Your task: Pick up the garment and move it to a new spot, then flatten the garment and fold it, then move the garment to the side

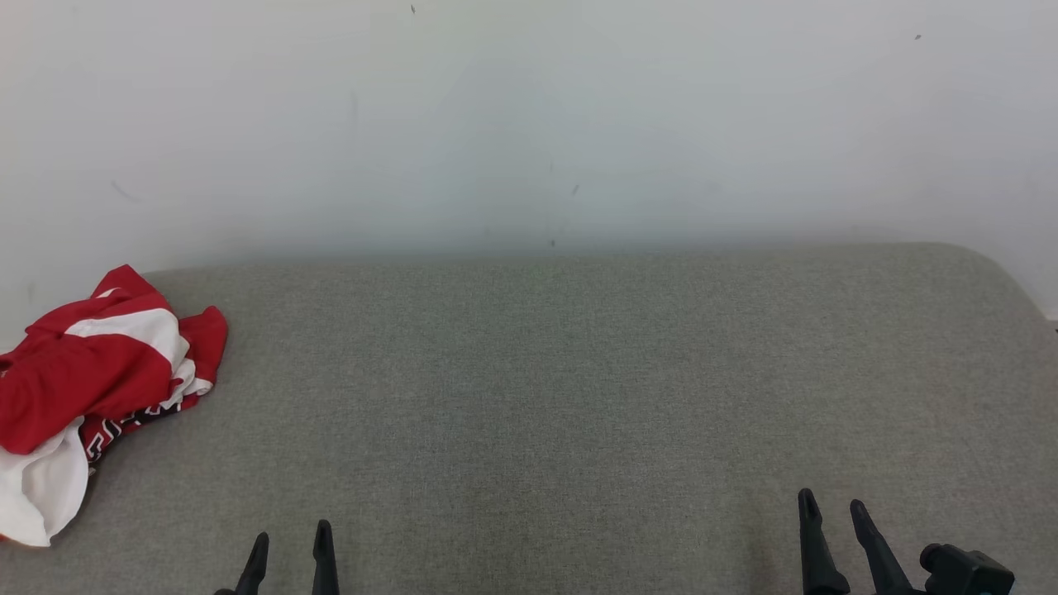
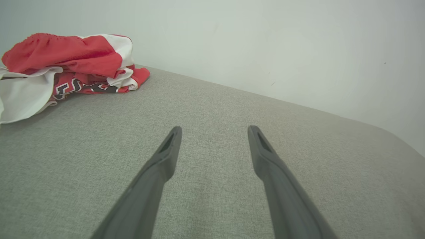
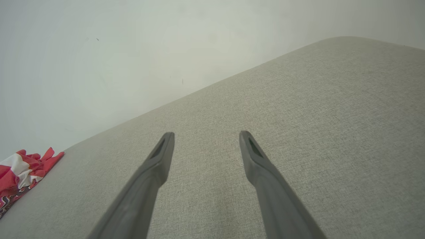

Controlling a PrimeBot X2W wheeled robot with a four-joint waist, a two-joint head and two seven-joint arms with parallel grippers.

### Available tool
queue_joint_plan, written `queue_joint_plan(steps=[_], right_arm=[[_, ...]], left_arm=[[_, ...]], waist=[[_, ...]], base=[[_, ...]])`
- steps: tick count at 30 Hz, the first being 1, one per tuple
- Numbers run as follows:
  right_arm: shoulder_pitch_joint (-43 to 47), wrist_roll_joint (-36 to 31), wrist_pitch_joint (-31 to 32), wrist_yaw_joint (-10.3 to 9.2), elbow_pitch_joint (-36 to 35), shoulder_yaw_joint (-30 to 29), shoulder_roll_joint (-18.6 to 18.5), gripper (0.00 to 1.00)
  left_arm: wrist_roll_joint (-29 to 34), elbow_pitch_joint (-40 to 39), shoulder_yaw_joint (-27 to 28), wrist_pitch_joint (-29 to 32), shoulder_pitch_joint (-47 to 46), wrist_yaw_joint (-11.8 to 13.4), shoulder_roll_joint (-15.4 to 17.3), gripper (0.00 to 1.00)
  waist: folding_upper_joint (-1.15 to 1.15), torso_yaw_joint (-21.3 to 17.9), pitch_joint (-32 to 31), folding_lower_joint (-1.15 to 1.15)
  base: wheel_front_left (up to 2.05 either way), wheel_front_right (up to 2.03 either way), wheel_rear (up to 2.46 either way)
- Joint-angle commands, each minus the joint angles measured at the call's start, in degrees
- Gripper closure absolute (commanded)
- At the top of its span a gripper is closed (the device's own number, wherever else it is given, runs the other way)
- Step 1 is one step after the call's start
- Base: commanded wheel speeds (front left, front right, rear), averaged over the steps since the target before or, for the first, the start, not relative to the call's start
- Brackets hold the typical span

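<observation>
At the near edge of the head view, the left gripper (image 1: 293, 530) rises from the bottom, left of centre, with its 2 dark fingers pointing toward the far side. The fingers stand apart and hold nothing. The left wrist view shows them spread wide, with only grey cloth between them. The right gripper (image 1: 831, 499) rises at the near right, with a dark block of its wrist just to its right. Its 2 fingers are also spread wide and hold nothing, as the right wrist view shows. Whether either pair of fingertips touches the cloth below cannot be told.

Both grippers are over a grey padded surface (image 1: 579, 372), a woven fabric that runs from the near edge to the far side. Its far right corner is rounded.

The garment (image 1: 91, 372) lies farther off, on the left side of the surface, well apart from both grippers. It is much closer to the left gripper than to the right. It is a crumpled heap of red and white cloth. A white part spills toward the near left, and a red strip with black and white lettering shows low on its right side. The left edge of the head view cuts part of it off.

A pale wall (image 1: 529, 124) with a few small dark specks stands along the far edge of the surface, and the far end of the garment is close to it.
</observation>
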Motion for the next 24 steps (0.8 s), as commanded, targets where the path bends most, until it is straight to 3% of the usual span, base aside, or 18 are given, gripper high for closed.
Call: queue_joint_plan(steps=[1,24], right_arm=[[0.2,-1.4,-0.5,-0.08,-0.2,0.2,-0.2,0.00],[1.3,-18.3,-0.1,-0.11,-0.4,-0.5,-0.2,0.00]], left_arm=[[1.1,-0.4,0.1,-0.6,0.3,0.0,0.3,0.00],[8.7,1.3,0.2,-3.3,1.2,-0.9,-0.3,0.00]], waist=[[0.00,0.0,-0.1,0.00],[0.00,0.2,-1.5,0.00]], base=[[0.00,0.00,0.00],[0.00,0.00,0.00]])
